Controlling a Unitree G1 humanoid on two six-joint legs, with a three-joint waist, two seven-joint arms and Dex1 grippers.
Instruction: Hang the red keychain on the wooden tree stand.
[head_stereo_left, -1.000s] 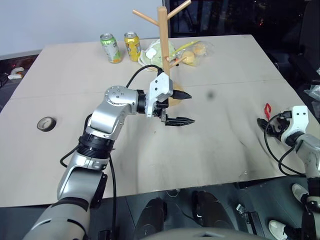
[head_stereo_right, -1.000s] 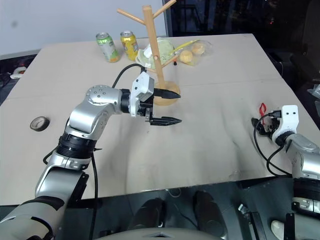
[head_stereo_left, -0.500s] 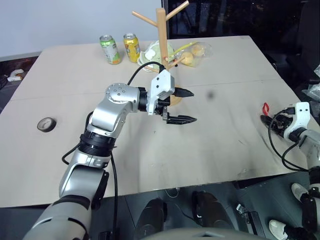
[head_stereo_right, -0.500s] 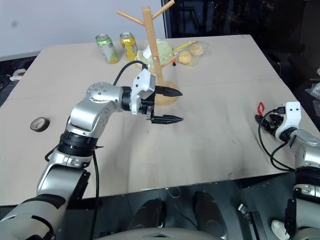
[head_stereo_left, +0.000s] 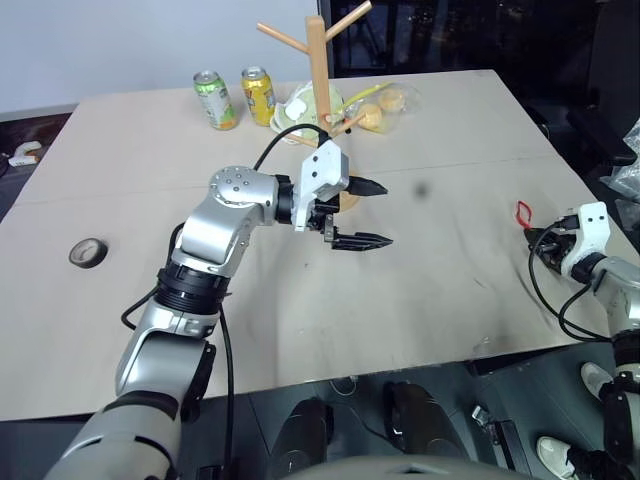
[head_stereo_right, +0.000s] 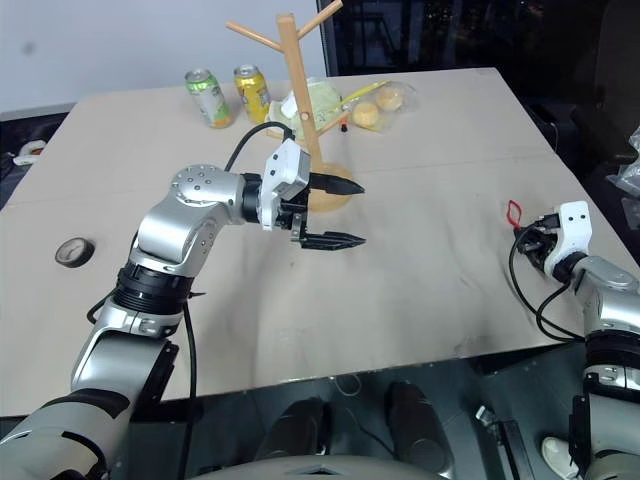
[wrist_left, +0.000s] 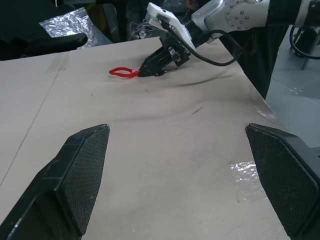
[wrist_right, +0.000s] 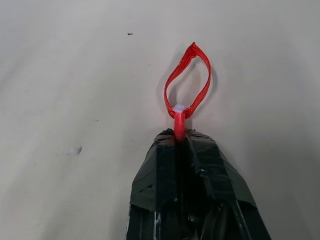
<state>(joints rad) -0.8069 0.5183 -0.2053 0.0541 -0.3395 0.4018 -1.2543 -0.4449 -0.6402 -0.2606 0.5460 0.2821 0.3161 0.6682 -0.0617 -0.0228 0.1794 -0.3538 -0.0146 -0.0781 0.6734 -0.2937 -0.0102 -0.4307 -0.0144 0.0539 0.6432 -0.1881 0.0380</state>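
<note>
One red keychain (wrist_right: 186, 85), one wooden tree stand (head_stereo_left: 322, 95), apparently two cans (head_stereo_left: 238, 96), right hand (wrist_right: 181, 137) pinching the keychain's stem, loop at its 12 o'clock, left hand (head_stereo_left: 368, 213) spread wide above the table (head_stereo_left: 470, 150)

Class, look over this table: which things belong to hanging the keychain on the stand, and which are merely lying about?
Belong to the job:
red keychain, nipped in the shut right gripper
wooden tree stand

Lying about:
green can
yellow can
bag of food
tape roll
</note>
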